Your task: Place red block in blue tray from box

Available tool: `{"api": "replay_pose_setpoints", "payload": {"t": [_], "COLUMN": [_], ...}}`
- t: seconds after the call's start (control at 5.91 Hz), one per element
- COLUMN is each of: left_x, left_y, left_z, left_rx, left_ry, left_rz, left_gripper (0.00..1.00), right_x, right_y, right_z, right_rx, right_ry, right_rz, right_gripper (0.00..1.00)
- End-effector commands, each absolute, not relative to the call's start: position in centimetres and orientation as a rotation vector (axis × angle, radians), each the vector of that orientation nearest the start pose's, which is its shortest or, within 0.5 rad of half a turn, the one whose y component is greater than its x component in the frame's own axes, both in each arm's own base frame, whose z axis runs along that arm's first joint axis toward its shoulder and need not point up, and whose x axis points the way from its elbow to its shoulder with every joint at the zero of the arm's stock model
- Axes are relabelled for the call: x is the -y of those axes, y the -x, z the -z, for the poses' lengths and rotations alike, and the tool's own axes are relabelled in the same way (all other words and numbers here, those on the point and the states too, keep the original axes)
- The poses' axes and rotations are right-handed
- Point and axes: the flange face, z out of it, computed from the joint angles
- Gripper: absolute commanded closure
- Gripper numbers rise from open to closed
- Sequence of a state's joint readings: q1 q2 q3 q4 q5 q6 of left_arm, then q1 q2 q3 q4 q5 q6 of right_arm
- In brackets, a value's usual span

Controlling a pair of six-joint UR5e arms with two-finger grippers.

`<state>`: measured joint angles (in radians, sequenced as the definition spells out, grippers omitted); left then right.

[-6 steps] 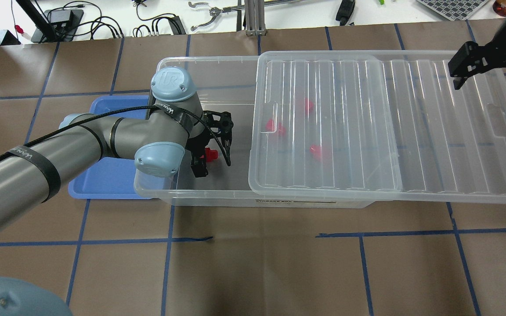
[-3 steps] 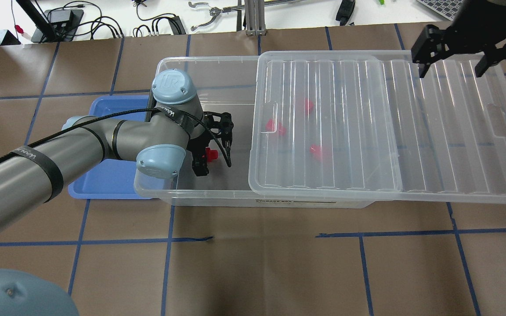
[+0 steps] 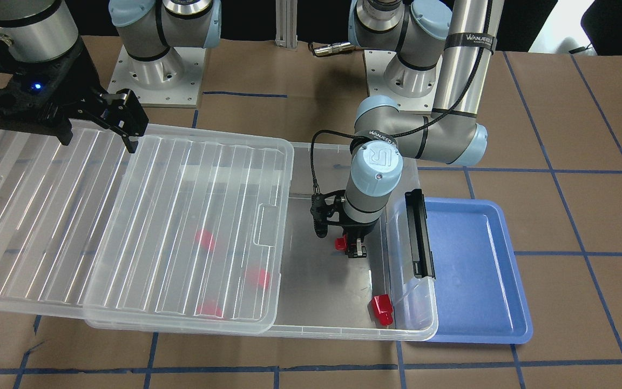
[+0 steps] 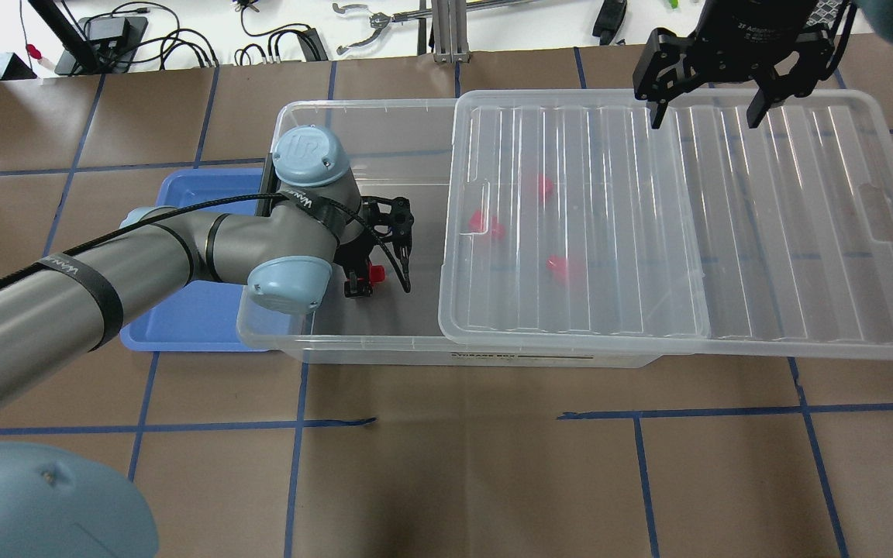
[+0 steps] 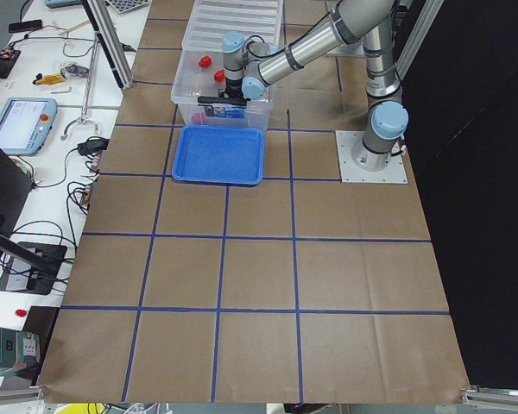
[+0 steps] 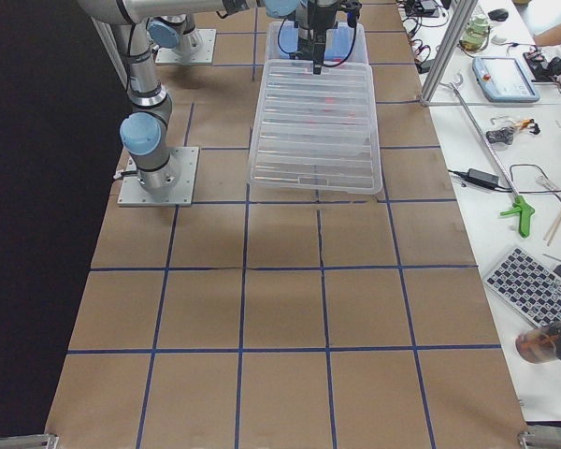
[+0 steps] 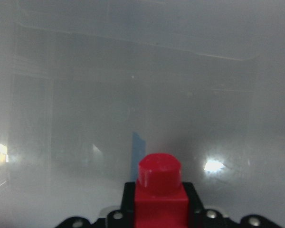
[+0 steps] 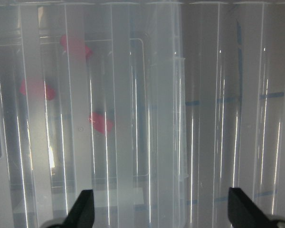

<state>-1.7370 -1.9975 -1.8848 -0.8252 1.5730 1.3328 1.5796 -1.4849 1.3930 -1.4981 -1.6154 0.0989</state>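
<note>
While red block [image 7: 160, 187] sits between closing jaws of left gripper [image 3: 353, 247], I see it inside uncovered end of box [image 4: 353, 124], near black latch bar [image 3: 419, 232]. Blue tray [image 3: 467, 259] lies just beside that end. Spare red block [image 3: 382, 310] rests in box corner; three more show blurred under lid [image 4: 725, 232]. Right gripper [image 4: 706, 116] hovers over lid, jaws spread wide, holding nothing.

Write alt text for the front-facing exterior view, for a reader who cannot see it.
The left gripper closes around a red block inside the clear box, beside the blue tray; the right gripper hovers open over the slid-aside lid.
</note>
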Motion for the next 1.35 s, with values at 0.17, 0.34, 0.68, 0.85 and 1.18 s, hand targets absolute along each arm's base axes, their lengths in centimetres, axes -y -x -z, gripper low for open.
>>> {"api": "replay_pose_setpoints", "payload": {"t": [0.17,0.34,0.68,0.85,1.18], "left_x": [55.3,55.8,54.9,55.6,57.2], "left_y": [22.5,22.7,20.6,15.4,6.5], "left_z": [-25.6,-31.5,-39.3,-40.4,-40.3], "left_rx": [-2.324,-2.326,-2.321,-2.380,-2.371], "left_ry": [-2.084,-2.095,-2.065,-1.972,-1.984], "left_rz": [0.043,0.006,0.021,0.018,0.001], "left_gripper": [0.96,0.96,0.96,0.96,0.96], "right_x": [52.7,52.7,52.7,52.7,53.1], "right_y": [-13.9,-13.9,-13.7,-13.7,-13.2], "right_z": [-52.3,-52.2,-52.1,-51.9,-51.7], "right_rx": [-3.142,-3.147,-3.153,-3.153,-3.157], "right_ry": [-0.138,-0.138,-0.140,-0.140,-0.133], "right_rz": [0.027,0.018,0.016,0.011,0.018], "right_gripper": [0.00,0.00,0.00,0.00,0.00]}}
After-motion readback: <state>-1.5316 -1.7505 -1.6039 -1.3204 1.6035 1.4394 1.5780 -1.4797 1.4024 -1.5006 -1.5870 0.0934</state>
